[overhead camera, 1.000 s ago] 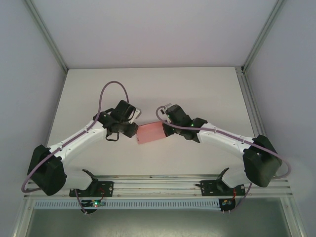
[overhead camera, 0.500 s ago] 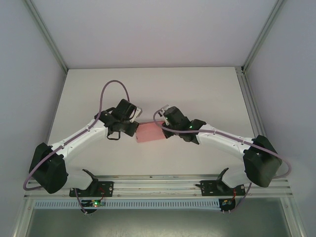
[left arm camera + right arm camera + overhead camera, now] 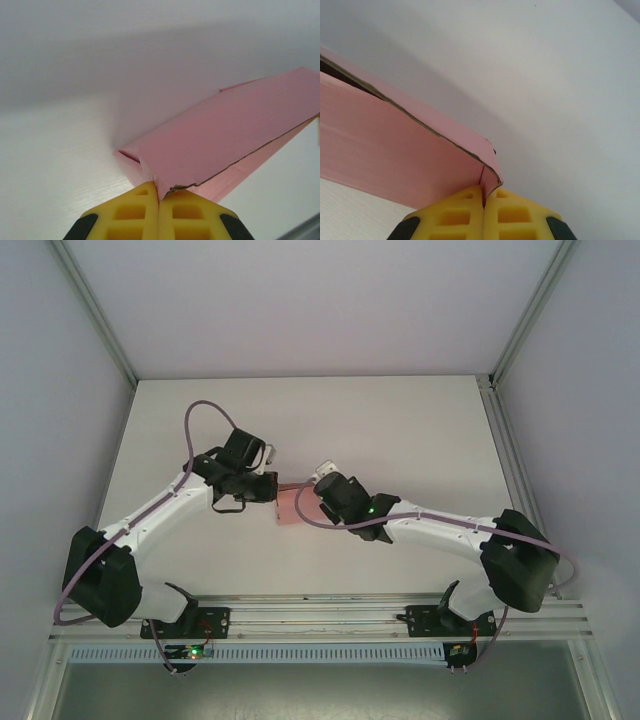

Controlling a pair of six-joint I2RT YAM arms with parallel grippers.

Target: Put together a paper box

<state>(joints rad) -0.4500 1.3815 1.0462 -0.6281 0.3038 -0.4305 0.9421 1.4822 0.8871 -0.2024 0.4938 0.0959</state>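
The pink paper box [image 3: 288,505] hangs between the two arms near the middle of the white table, partly covered by them in the top view. My left gripper [image 3: 272,492] is shut on its left corner; in the left wrist view the yellow fingertips [image 3: 145,200] pinch the pink card [image 3: 220,140], which stretches away up to the right as a folded, partly flattened sleeve. My right gripper [image 3: 306,492] is shut on the opposite corner; in the right wrist view its yellow fingertips [image 3: 497,202] clamp a folded corner of the card [image 3: 395,155].
The white table [image 3: 400,430] lies inside grey walls with aluminium posts at the back corners. An aluminium rail [image 3: 330,615] with both arm bases runs along the near edge.
The right gripper turned in place, still shut on the pink box. The left gripper closed onto the box's left corner and its wrist turned.
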